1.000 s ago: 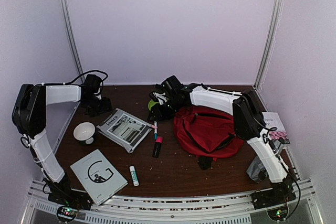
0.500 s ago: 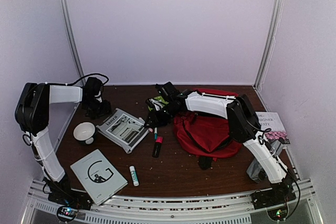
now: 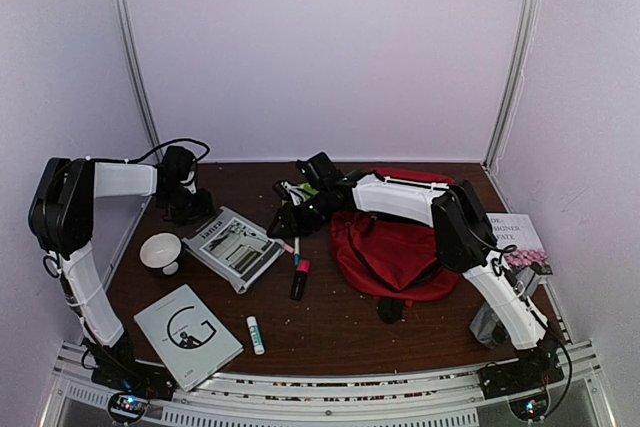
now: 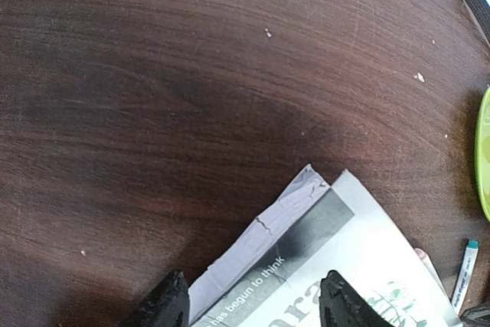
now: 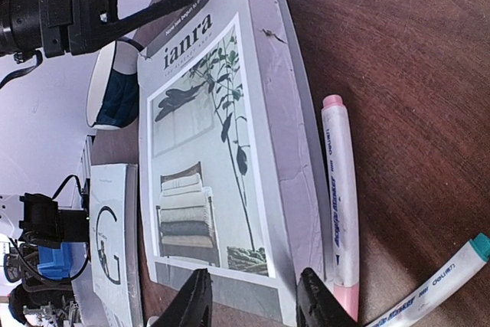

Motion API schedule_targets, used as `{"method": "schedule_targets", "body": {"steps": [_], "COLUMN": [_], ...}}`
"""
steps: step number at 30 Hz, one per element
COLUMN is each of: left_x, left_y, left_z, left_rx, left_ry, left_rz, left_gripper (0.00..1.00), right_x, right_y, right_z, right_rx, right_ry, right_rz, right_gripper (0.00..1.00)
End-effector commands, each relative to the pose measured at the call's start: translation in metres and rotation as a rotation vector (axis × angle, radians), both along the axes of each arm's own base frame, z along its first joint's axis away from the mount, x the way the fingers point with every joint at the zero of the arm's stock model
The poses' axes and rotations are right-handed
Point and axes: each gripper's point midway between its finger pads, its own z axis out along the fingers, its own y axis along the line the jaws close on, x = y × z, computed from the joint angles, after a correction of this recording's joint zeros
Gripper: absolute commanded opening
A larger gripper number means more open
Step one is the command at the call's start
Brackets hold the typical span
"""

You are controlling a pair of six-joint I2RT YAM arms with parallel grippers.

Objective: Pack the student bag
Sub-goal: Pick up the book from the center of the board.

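1. While my left tool (image 4: 253, 308) hangs apart over the magazine's (image 3: 238, 245) far corner, toward the table's (image 3: 340, 322) far-left corner, it grips nothing.
2. Right tool (image 5: 253, 300), also apart, faces the magazine's right edge; next, I'd pinch there.
3. Student bag (image 3: 395, 252) lies toward the right edge.

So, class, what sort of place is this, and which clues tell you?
Probably a robot lab test booth: white walls box in a brown table, the left arm and right arm are bolted to a metal rail, and a red backpack lies near an ianra magazine.
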Motion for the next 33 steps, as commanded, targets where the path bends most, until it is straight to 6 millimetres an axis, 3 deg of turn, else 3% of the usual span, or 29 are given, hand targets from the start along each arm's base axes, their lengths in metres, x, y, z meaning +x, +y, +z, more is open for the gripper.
{"method": "schedule_targets", "body": {"steps": [1,8,12,20,22,26,33], "left_x": [0.012,0.011,0.012,0.011,0.011,0.011,0.01], "left_y": [-0.005,-0.006,-0.009,-0.012,-0.012,-0.014,-0.018], "left_z": [0.009,0.009,0.009,0.008,0.007,0.005,0.005], "left_rx": [-0.029,-0.037,-0.05,-0.06,-0.064,-0.078,-0.098], "left_ry": [-0.05,-0.047,-0.045,-0.043,-0.042,-0.044,-0.046], "left_rz": [-0.023,-0.031,-0.042,-0.051,-0.053,-0.056,-0.058], "left_gripper": [0.6,0.58,0.58,0.56,0.55,0.54,0.52], "right_x": [-0.003,0.003,-0.003,-0.016,-0.016,-0.014,-0.019], "right_y": [0.007,-0.002,0.003,0.016,0.016,0.014,0.0], "right_z": [-0.006,-0.009,-0.012,-0.009,-0.006,-0.007,-0.028], "right_rx": [0.006,-0.071,-0.063,0.021,0.032,0.012,-0.074], "right_ry": [0.004,-0.018,0.013,0.071,0.075,0.065,0.098], "right_rz": [0.005,-0.06,-0.058,-0.001,0.001,-0.014,-0.065], "right_gripper": [0.39,0.45,0.45,0.17,0.15,0.34,0.41]}}
